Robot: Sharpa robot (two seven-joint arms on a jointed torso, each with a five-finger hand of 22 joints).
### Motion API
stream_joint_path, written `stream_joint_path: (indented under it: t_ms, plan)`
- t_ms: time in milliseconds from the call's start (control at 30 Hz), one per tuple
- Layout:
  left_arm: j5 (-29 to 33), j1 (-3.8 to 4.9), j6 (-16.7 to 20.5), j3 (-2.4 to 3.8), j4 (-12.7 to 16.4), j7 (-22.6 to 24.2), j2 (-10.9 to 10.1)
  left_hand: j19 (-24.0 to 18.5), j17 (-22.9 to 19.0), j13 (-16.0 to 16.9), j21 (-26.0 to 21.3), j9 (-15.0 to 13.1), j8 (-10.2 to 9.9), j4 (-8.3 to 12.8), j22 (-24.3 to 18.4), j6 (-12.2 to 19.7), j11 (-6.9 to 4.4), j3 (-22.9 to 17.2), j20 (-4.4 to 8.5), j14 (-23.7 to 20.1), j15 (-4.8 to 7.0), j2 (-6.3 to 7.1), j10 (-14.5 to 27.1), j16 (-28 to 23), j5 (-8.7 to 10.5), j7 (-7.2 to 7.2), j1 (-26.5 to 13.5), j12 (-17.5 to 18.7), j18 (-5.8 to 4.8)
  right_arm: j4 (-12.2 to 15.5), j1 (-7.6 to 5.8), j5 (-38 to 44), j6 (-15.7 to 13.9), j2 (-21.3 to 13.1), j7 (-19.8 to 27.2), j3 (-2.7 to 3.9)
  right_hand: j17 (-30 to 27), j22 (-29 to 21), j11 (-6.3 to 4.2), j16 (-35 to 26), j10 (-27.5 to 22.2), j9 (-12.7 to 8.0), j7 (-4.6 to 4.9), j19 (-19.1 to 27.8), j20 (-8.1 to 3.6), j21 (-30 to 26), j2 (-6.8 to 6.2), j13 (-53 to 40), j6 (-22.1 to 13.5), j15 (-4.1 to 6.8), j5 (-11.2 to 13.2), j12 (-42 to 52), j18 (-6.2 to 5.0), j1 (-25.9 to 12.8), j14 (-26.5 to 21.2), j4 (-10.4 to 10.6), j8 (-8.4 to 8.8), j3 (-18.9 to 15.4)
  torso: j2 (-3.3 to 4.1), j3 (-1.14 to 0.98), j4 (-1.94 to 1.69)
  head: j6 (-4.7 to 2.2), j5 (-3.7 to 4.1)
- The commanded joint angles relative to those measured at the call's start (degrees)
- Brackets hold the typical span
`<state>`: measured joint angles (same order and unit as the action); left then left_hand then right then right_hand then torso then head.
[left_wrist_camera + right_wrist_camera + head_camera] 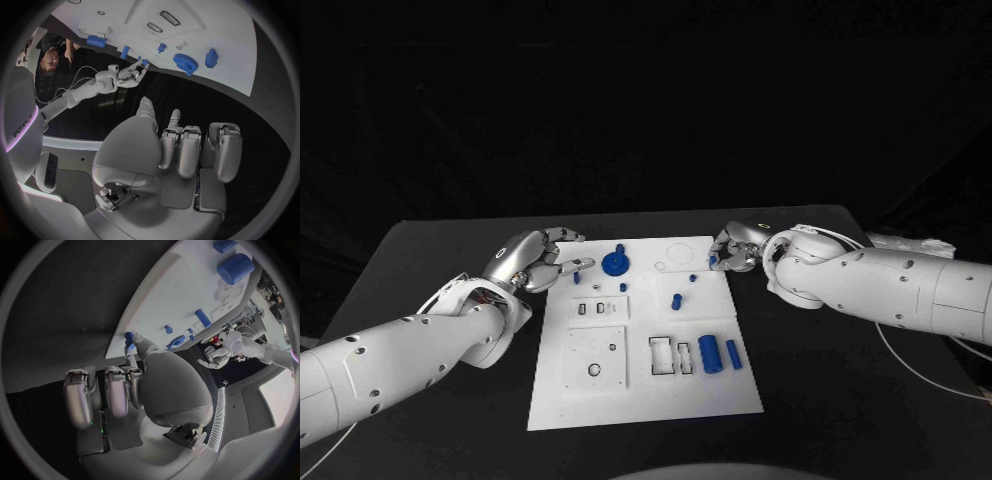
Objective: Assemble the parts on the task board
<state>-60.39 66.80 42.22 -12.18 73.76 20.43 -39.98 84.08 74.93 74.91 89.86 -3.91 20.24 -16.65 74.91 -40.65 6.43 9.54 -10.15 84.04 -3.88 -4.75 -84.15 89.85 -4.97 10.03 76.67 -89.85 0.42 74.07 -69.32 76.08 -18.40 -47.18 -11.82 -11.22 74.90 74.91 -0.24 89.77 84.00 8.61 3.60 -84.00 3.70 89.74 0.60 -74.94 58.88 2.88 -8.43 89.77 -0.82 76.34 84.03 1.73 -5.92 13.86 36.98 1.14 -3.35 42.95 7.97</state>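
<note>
The white task board lies mid-table. At its far left a blue gear stands beside a blue block. Small blue pegs stand near the middle, and two blue cylinders lie at the right. My left hand hovers at the board's far left edge, just short of the gear, fingers half curled and holding nothing. My right hand is at the far right edge and pinches a small blue part between thumb and fingertip, low over the board.
Rectangular slots and round holes are cut into the board's near half. Black table surrounds the board on all sides. A white cable runs along the table under my right arm.
</note>
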Motion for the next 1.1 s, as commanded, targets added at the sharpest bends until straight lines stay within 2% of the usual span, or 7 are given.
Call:
stream_joint_path:
  t_ms: [33, 233, 467, 600, 800, 967, 1100]
  plan:
    - [-0.2, 0.03, -0.1, 0.04, 0.2, 0.6, 0.1, 5.9, 15.1, 15.1, 0.1, 0.0, -0.2, 0.1, 15.1, -0.2, -0.14, 0.4, -0.23, 6.0, 0.12, -0.5, -5.9, 0.1, -0.33, 0.04, -0.1, -0.1, -0.42, 0.0, 0.12, -0.4, 0.8, 0.0, -0.5, -0.07, 15.1, 15.1, 0.29, 0.2, 6.0, 0.4, 0.09, -6.0, -0.43, 0.3, 0.72, -15.1, 1.4, 0.21, -0.3, 0.2, 0.82, 0.8, 6.0, -0.3, -0.6, 0.2, 0.03, -0.02, -0.04, 0.03, -0.02]
    - [-0.2, 0.03, 0.0, 0.04, 0.2, 0.6, 0.0, 5.9, 15.1, 15.1, 0.1, 0.0, -0.2, 0.1, 15.1, -0.2, -0.14, 0.4, -0.23, 6.0, 0.12, -0.5, -5.9, 0.1, -0.33, 0.04, -0.1, -0.1, -0.42, 0.4, 0.13, -0.5, -1.3, -0.1, 0.3, -0.07, 15.1, 15.1, 0.6, 0.2, 6.0, 0.4, 0.22, -6.0, -0.34, 0.3, 0.76, -15.1, 2.0, 0.06, -0.6, 0.2, 0.82, 1.1, 6.0, -0.6, -0.67, 0.1, -0.02, -0.01, -0.04, 0.03, -0.07]
    - [-0.2, 0.03, -0.1, 0.04, 0.2, 0.6, 0.0, 5.9, 15.1, 15.1, 0.1, 0.0, -0.2, 0.1, 15.1, -0.2, -0.14, 0.4, -0.23, 6.0, 0.12, -0.5, -5.9, 0.1, -0.33, 0.04, -0.1, -0.1, -0.42, 2.6, 0.07, -2.2, -8.6, -0.9, 4.1, -0.05, 15.1, 15.1, 1.78, 0.2, 6.0, 0.5, 1.34, -6.0, 0.27, 0.3, 0.62, -15.1, 4.1, -0.77, -2.1, 0.2, 0.82, 2.1, 6.0, -1.4, -0.93, -0.1, -0.07, -0.04, -0.05, -0.03, -0.37]
    - [-0.2, 0.02, -0.1, 0.04, 0.2, 0.6, 0.0, 5.9, 15.1, 15.1, 0.1, 0.0, -0.2, 0.1, 15.1, -0.2, -0.14, 0.4, -0.23, 6.0, 0.12, -0.5, -5.9, 0.1, -0.33, 0.04, -0.1, -0.1, -0.42, 4.8, -0.64, -3.7, -11.0, -1.4, 5.4, 0.01, 15.1, 15.1, 2.17, 0.2, 6.0, 0.4, 1.77, -6.0, 0.56, 0.3, 0.61, -15.1, 4.8, -1.18, -2.8, 0.2, 0.82, 2.5, 6.0, -1.8, -0.95, -0.2, -0.04, -0.03, -0.06, -0.07, -0.49]
    - [-0.2, 0.02, -0.1, 0.04, 0.0, 0.6, 0.1, 5.9, 15.1, 15.1, 0.1, 0.0, -0.2, 0.1, 15.1, -0.2, -0.14, 0.4, -0.23, 6.0, 0.12, -0.5, -5.9, 0.1, -0.33, 0.04, -0.1, -0.1, -0.42, 8.7, -2.8, -5.1, -11.1, -2.1, 5.3, 0.05, 15.1, 15.1, 2.31, 0.2, 6.0, 0.4, 1.94, -6.0, 0.66, 0.3, 0.58, -15.1, 5.0, -1.29, -2.9, 0.2, 0.82, 2.6, 6.0, -1.9, -0.93, -0.2, -0.05, 0.01, -0.08, 0.01, -0.51]
    - [-0.2, 0.02, -0.2, 0.03, -0.4, 0.7, 0.4, 5.9, 15.1, 15.1, 0.1, 0.0, -0.2, 0.1, 15.1, -0.2, -0.14, 0.4, -0.23, 6.0, 0.12, -0.5, -5.9, 0.1, -0.33, 0.04, -0.1, -0.1, -0.42, 12.8, -4.91, -6.3, -9.9, -2.3, 3.9, 0.06, 15.1, 15.1, 2.51, 0.2, 6.0, 0.4, 2.17, -6.0, 0.77, 0.3, 0.53, -15.1, 5.2, -1.43, -2.8, 0.2, 0.82, 2.5, 6.0, -1.9, -0.89, -0.3, -0.07, 0.03, -0.03, 0.25, -0.78]
    - [-0.2, 0.01, -0.3, 0.03, -0.9, 0.7, 0.7, 5.9, 15.1, 15.1, 0.1, 0.0, -0.2, 0.1, 15.1, -0.2, -0.14, 0.4, -0.23, 6.0, 0.12, -0.5, -5.9, 0.1, -0.33, 0.04, -0.1, -0.1, -0.42, 15.2, -5.62, -6.6, -7.7, -1.5, 1.9, 0.06, 15.1, 15.1, 2.63, 0.2, 6.0, 0.4, 2.3, -6.0, 0.85, 0.3, 0.56, -15.1, 5.3, -1.53, -2.8, 0.2, 0.82, 2.6, 6.0, -1.9, -0.89, -0.4, -0.13, 0.08, -0.09, 0.43, -0.81]
